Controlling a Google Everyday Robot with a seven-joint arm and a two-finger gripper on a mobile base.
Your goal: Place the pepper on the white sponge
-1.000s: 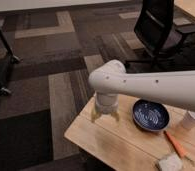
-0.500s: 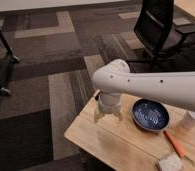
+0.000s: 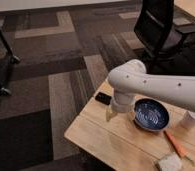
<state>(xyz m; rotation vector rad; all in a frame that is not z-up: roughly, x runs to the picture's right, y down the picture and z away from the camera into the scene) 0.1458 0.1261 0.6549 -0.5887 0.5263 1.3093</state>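
hanging over the left part of the tabletop [image 3: 98, 140], the pincer [image 3: 116, 115] points down with its fingers spread wide and nothing between them. the pepper [image 3: 175, 144] lies well apart from it, past the blue bowl [image 3: 151, 114], off to the right and nearer the front edge. its long line runs on a slant, and its lower end is just beside the white sponge [image 3: 168, 162]. i think the pincer must go around the bowl to reach it. since a second ago the arm has slid a little toward the bowl; the pepper and sponge have not moved.
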